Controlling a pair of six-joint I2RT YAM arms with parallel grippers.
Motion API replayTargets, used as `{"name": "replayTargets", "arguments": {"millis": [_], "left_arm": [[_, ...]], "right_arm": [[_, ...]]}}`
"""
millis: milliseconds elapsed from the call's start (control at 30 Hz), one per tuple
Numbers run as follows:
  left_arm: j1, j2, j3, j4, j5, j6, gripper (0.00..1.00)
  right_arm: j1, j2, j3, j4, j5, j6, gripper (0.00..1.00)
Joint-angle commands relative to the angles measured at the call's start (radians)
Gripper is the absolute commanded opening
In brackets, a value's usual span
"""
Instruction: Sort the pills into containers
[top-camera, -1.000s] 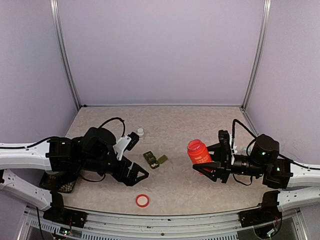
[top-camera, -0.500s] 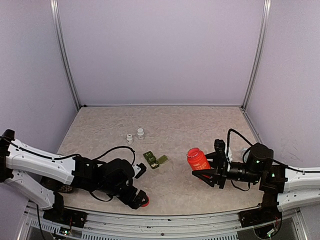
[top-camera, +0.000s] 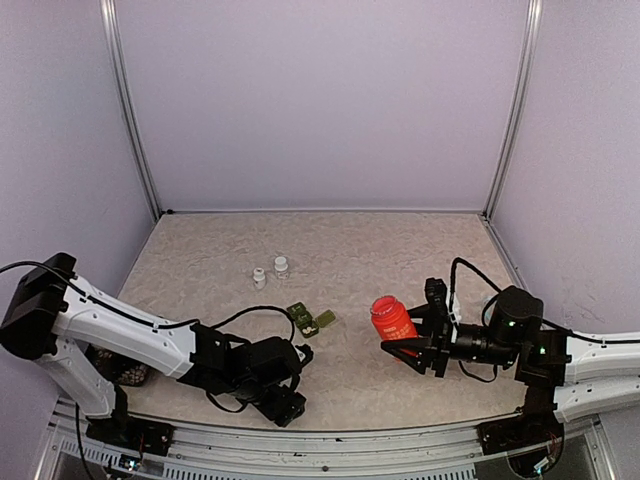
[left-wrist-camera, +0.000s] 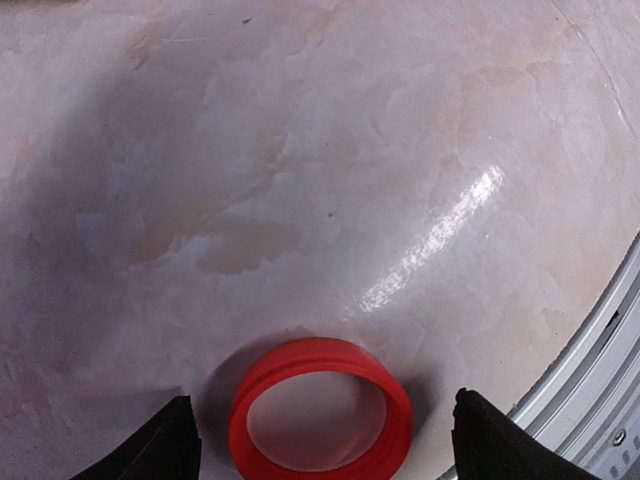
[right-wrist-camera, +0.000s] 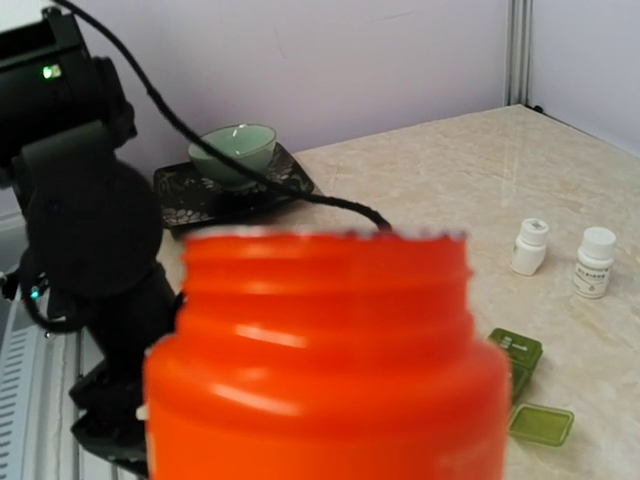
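At the near edge of the bench (top-camera: 400, 250), about 6 o'clock in the overhead view, the left fingers (top-camera: 287, 408) hang low and spread. One tip stands at either side of a red cap (left-wrist-camera: 318, 352) lying flat, with a gap on both sides, so nothing is gripped. The step in hand seems to be taking that cap. To do it well, keep the cap centred between the tips, sink until they almost brush the bench, then close evenly on the rim, since so shallow a ring could skid toward the nearby edge rail. Out at 4 o'clock from the bench's middle, the right fingers (top-camera: 412, 350) clamp an uncapped orange bottle (top-camera: 392, 315). The containers (top-camera: 306, 320) lie mid-bench between the arms, one lid folded out, and small white pills show inside. Beyond them, at 11 o'clock, stand two small white bottles (top-camera: 260, 277).
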Motion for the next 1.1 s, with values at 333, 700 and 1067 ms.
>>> {"name": "replayTargets", "arguments": {"millis": [333, 700, 1067], "left_arm": [[-0.029, 0.033, 0.074, 0.026, -0.011, 0.079, 0.33], [-0.026, 0.13, 0.229, -0.048, -0.266, 0.161, 0.26], [-0.096, 0.469, 0.485, -0.37, -0.674, 0.118, 0.23]], "right_arm": [[0.002, -0.004, -0.068, 0.103, 0.048, 0.032, 0.35], [0.003, -0.026, -0.086, 0.079, 0.049, 0.029, 0.34], [0.004, -0.114, -0.119, 0.05, 0.115, 0.032, 0.35]]}}
